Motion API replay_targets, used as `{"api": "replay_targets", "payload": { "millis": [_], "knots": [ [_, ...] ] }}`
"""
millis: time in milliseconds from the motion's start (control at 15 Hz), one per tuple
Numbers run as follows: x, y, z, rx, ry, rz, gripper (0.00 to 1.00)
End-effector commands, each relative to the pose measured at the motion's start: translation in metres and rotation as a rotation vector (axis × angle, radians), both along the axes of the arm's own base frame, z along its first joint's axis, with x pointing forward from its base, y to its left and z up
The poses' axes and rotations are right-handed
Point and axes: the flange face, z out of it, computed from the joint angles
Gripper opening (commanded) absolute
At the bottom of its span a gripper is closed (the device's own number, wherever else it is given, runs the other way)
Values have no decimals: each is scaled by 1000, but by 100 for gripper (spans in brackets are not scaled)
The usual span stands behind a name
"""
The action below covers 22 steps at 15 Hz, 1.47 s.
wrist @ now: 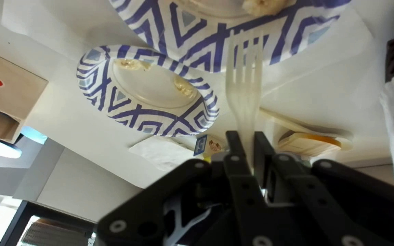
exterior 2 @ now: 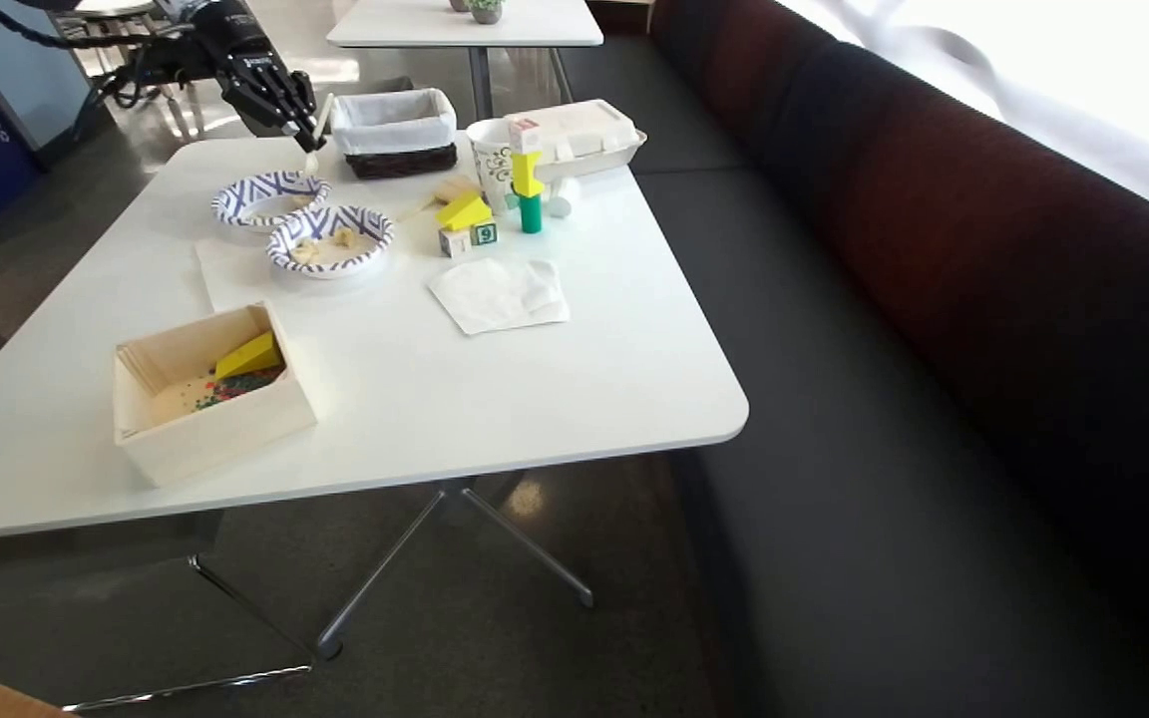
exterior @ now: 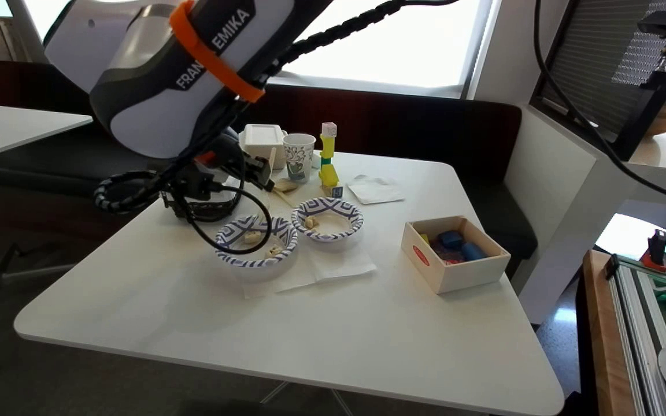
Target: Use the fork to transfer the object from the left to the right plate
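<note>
My gripper (wrist: 247,138) is shut on a pale translucent fork (wrist: 244,89), tines outward. In an exterior view the gripper (exterior 2: 307,135) holds the fork (exterior 2: 323,120) with its tines down, above the far rim of the left plate (exterior 2: 235,206). The left plate (wrist: 197,37) is bowl-shaped, white and blue patterned; a pale lump (wrist: 263,6) lies in it. In the wrist view the tines overlap its rim; contact cannot be told. The matching right plate (wrist: 142,116) holds pale lumps (wrist: 185,87). Both plates, left (exterior: 255,263) and right (exterior: 328,236), show in both exterior views.
A wooden box (exterior: 454,274) with blocks stands on the table. A paper cup (exterior: 298,156), white carton (exterior 2: 574,130), stacked blocks (exterior 2: 529,189), napkin (exterior 2: 500,296) and wooden spoon (exterior: 285,185) lie behind the plates. A lined basket (exterior 2: 395,130) is near the gripper.
</note>
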Motion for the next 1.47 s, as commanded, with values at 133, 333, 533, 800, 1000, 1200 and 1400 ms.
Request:
{"api": "replay_targets", "payload": {
  "millis": [133,333,533,800,1000,1200,1400],
  "knots": [
    [11,15,-20,-34,22,-3,3],
    [13,19,-25,-48,38,0,3],
    [13,20,-28,-74,47,0,3],
    [13,21,-28,-97,66,-9,3],
    [14,23,-27,-126,70,-10,3],
    [15,23,-27,-160,66,-8,3],
    [16,25,-31,-158,63,-5,3]
  ]
}}
